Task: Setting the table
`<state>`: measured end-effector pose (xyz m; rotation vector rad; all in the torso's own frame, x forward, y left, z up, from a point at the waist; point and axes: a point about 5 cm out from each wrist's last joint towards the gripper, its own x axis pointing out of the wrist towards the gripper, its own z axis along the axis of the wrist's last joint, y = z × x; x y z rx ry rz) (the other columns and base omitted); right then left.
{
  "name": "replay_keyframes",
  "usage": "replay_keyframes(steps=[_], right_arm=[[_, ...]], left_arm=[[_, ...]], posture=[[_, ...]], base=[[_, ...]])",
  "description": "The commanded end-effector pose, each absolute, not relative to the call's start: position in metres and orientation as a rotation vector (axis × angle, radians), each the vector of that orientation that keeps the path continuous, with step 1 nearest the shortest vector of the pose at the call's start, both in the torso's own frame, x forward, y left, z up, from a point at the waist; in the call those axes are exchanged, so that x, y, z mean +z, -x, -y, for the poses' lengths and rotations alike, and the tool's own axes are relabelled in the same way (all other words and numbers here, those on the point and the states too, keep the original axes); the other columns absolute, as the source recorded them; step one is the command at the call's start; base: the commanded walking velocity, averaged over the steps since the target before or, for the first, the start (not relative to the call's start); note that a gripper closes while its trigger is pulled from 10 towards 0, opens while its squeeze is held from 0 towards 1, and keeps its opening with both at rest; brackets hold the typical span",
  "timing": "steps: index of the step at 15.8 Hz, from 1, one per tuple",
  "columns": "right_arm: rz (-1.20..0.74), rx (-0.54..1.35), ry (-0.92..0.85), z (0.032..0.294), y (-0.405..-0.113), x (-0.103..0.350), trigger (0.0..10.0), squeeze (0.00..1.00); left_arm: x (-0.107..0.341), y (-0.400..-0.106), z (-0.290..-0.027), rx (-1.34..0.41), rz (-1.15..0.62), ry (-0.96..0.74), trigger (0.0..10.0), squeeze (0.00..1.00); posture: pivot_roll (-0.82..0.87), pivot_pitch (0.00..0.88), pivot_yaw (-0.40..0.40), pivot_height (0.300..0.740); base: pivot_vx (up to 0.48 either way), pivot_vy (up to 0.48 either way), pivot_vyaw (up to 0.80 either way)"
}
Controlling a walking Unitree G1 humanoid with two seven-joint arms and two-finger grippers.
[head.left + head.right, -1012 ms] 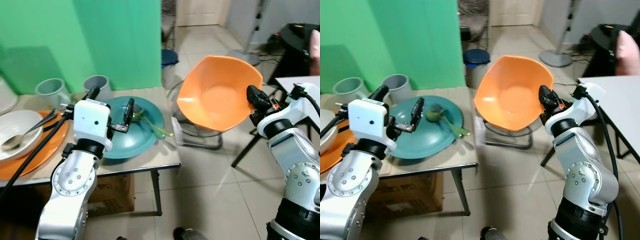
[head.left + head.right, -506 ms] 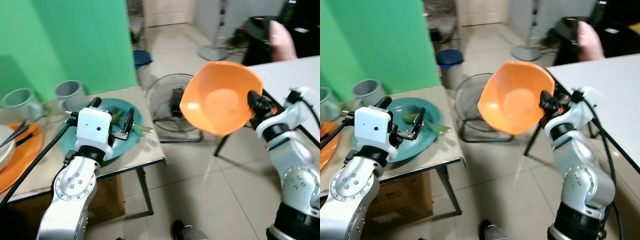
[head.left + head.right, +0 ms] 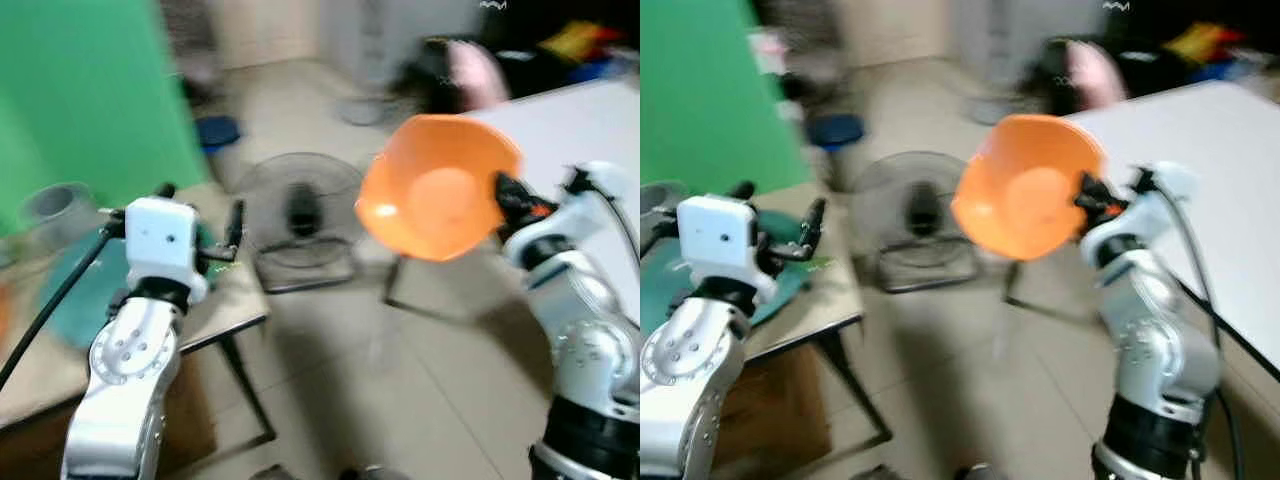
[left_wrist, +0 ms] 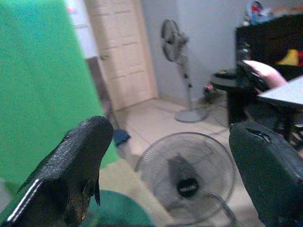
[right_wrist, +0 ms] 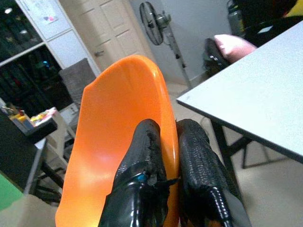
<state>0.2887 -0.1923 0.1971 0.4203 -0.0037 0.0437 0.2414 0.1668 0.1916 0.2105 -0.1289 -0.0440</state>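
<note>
An orange bowl (image 3: 435,185) is held in the air by the right gripper (image 5: 168,156), whose two fingers are clamped on its rim, one on each side of the wall. The bowl is carried above the tiled floor (image 3: 400,370), between the low table (image 3: 225,300) and the white table (image 3: 1200,150). The left gripper (image 4: 165,165) is held with its fingers spread apart and empty, above a teal plate (image 3: 780,285) on the low table. A floor fan (image 4: 187,170) stands beyond. The head views are blurred.
</note>
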Motion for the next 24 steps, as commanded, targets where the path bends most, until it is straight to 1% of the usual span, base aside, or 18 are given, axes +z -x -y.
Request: replay_keyframes(steps=[1,3,5,6,11,18,24], right_arm=[[0.037,0.031,-0.411,0.193,-0.290,0.203,10.0,0.00],[0.036,0.031,-0.396,0.190,-0.291,0.204,10.0,0.00],[0.059,0.030,-0.332,0.183,-0.294,0.208,10.0,0.00],[0.066,0.035,-0.327,0.180,-0.295,0.210,10.0,0.00],[0.070,0.058,-0.258,0.170,-0.298,0.210,10.0,0.00],[0.039,0.066,-0.274,0.165,-0.304,0.207,10.0,0.00],[0.041,0.058,-0.294,0.166,-0.306,0.208,10.0,0.00]], left_arm=[[0.193,-0.243,-0.170,-0.010,0.130,-0.237,10.0,0.00],[0.191,-0.246,-0.175,0.025,0.119,-0.238,10.0,0.00],[0.198,-0.250,-0.178,0.023,0.147,-0.208,10.0,0.00],[0.201,-0.251,-0.179,0.022,0.156,-0.209,10.0,0.00],[0.205,-0.253,-0.181,0.014,0.167,-0.216,10.0,0.00],[0.196,-0.249,-0.181,-0.010,0.128,-0.206,10.0,0.00],[0.193,-0.251,-0.180,-0.025,0.113,-0.199,10.0,0.00]], posture=[[-0.10,0.000,0.029,0.740],[-0.10,0.000,0.025,0.740],[-0.10,0.000,0.016,0.740],[-0.10,0.000,0.012,0.740],[-0.11,0.000,0.003,0.740],[-0.11,0.001,0.006,0.740],[-0.11,0.000,0.014,0.740]], base=[[0.000,0.000,-0.76],[0.000,0.000,-0.76],[0.276,0.000,-0.78],[0.334,0.000,-0.73],[0.364,0.000,0.00],[0.394,0.000,0.00],[0.398,0.000,-0.80]])
